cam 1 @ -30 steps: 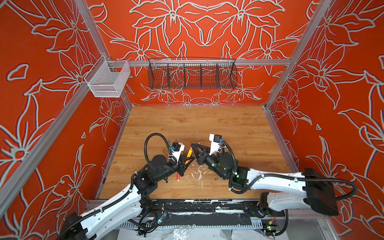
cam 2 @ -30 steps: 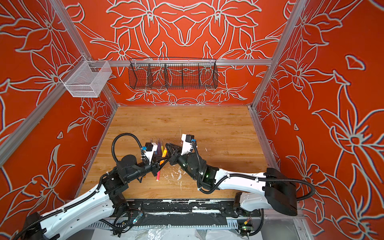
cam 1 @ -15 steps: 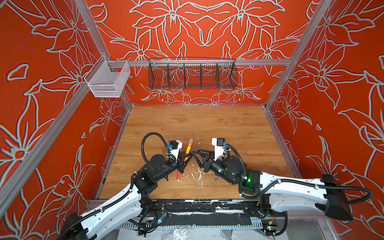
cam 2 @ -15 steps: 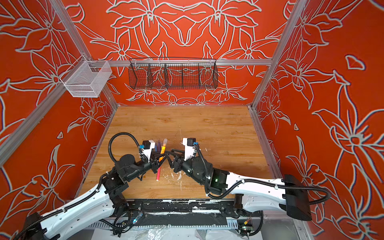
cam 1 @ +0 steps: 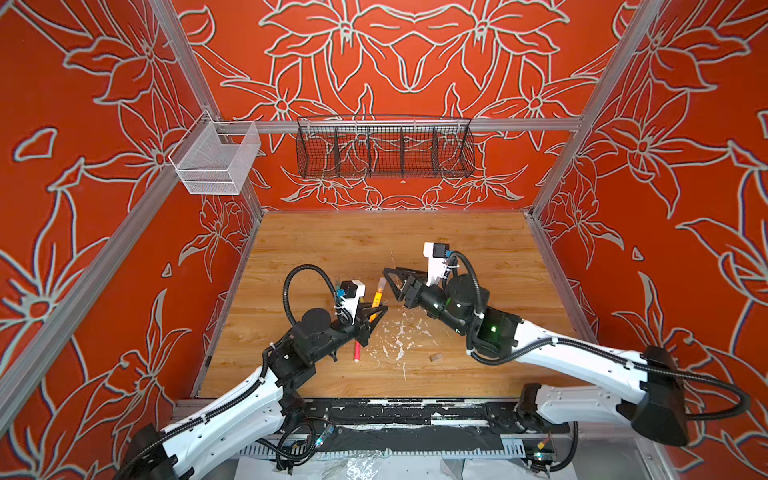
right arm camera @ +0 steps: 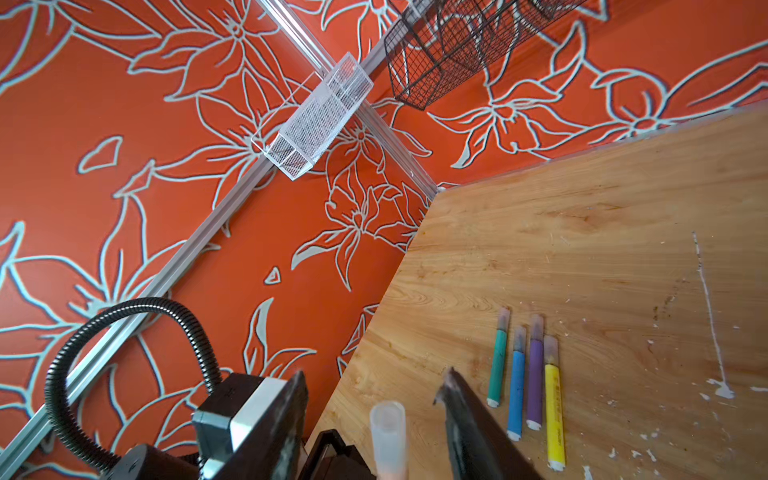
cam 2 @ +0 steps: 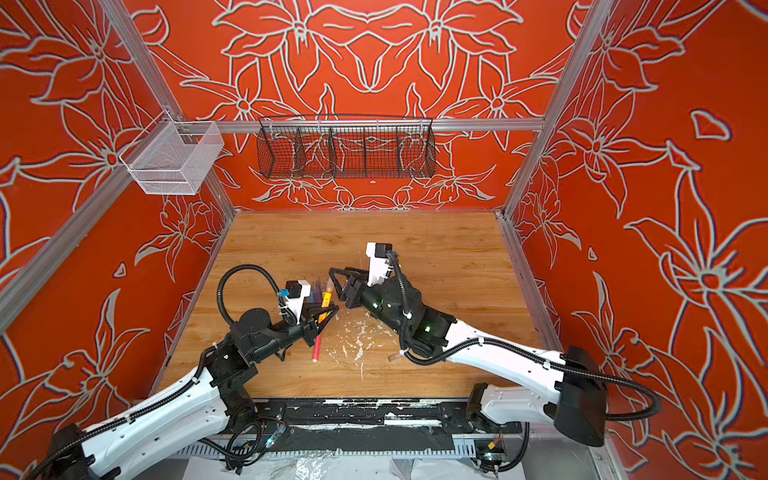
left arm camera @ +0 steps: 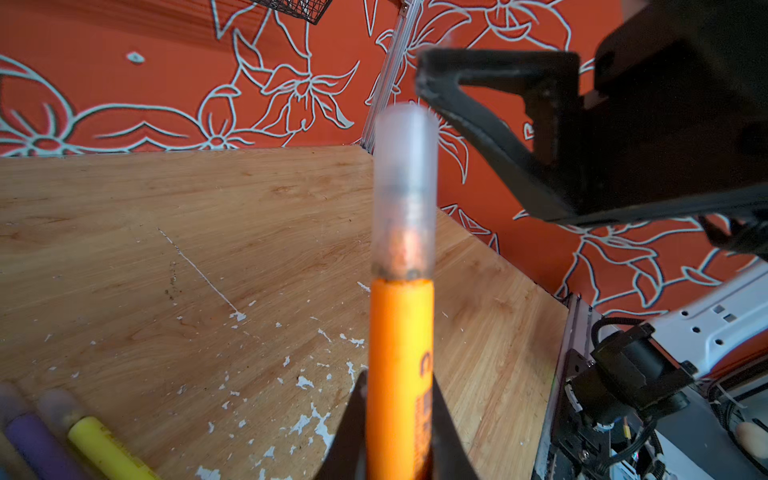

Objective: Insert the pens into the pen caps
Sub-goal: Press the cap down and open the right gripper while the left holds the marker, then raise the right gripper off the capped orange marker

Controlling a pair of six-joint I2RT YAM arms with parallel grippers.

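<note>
Seen from the left wrist camera, the orange pen (left arm camera: 400, 357) is held upright at the lower centre of the frame, clamped in the closed left gripper (left arm camera: 398, 384). A clear pen cap (left arm camera: 404, 187) is seated over its tip, with no gap visible at the barrel's shoulder. The right gripper (right arm camera: 374, 376) is shown with its jaws parted on either side of that cap, apparently not touching it. At the lower right of the right wrist view, 4 capped pens are laid in a row on the wooden surface (right arm camera: 602, 208): the green pen (right arm camera: 497, 361), blue pen (right arm camera: 516, 386), purple pen (right arm camera: 535, 378) and yellow pen (right arm camera: 555, 407). In a top view, a red pen (cam 1: 356, 351) lies below the left gripper, its tip hidden, and what is probably a loose cap (cam 1: 435, 357) lies to its right. The right gripper is best drawn straight back along the pen's axis, so the cap is not knocked askew. The orange pen should be gripped firmly until those jaws are clear.
</note>
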